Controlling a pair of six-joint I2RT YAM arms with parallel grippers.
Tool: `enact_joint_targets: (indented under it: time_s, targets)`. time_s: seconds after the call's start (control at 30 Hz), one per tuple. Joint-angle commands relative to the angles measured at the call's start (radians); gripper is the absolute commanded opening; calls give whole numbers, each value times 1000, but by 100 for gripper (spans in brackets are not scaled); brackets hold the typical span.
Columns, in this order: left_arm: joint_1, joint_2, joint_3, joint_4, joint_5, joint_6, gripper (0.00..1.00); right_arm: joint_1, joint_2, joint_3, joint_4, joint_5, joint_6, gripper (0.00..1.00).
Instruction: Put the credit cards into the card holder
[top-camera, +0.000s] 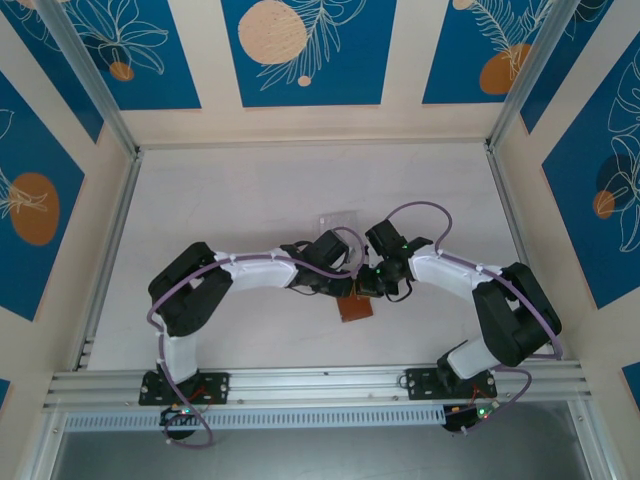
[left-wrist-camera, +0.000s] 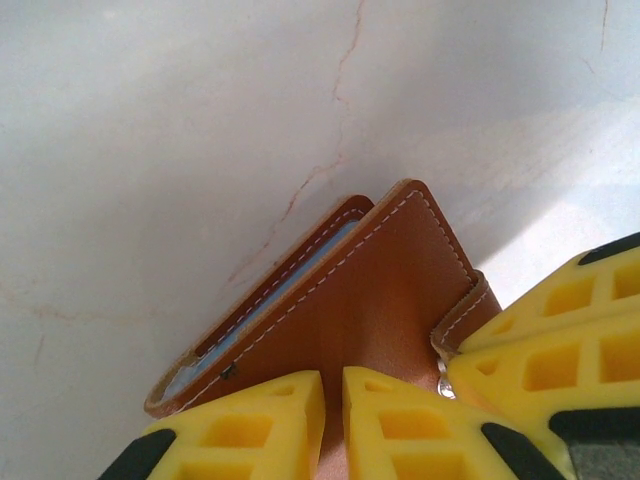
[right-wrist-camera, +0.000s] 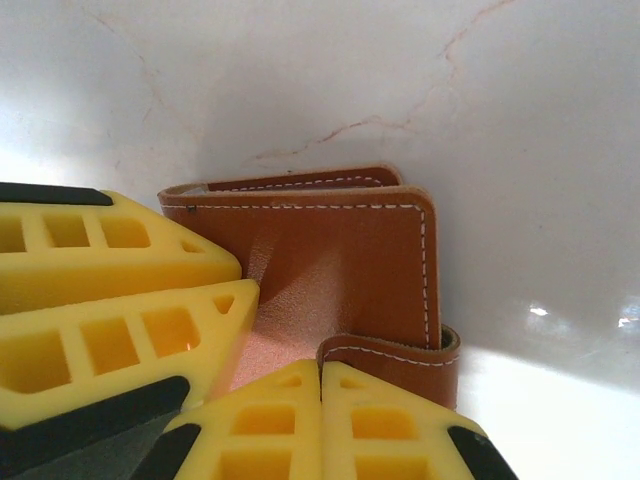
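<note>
The card holder (top-camera: 354, 308) lies mid-tabletop (top-camera: 250, 190), between both arms. It looks light, soft leather that puckers when pinched, so I'd grip a stitched cover edge, not the floppy closing tab (right-wrist-camera: 395, 358). My left fingers (left-wrist-camera: 270, 425) pinch its cover; my right fingers (right-wrist-camera: 385, 430) are clenched tight beside the tab. Reddish-brown, white stitching, grey-blue lining.

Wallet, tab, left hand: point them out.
wallet (left-wrist-camera: 370, 290), left wrist view, front cover.
tab (right-wrist-camera: 395, 362), right wrist view, middle of the strap.
left hand (left-wrist-camera: 333, 387), left wrist view, between its fingertips.
</note>
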Motion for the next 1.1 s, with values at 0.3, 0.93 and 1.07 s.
enact_joint_targets:
  time_s: [0.3,0.93,1.07]
  targets:
    - [-19,47,-44,-25,5,-7,15,16,5,-2,-62,4,-8,0]
    - [-20,53,-48,-14,6,-10,15,42,77,-4,-67,-31,8,0]
    - [-19,51,-54,-4,6,-10,15,38,96,-9,-73,-58,15,0]
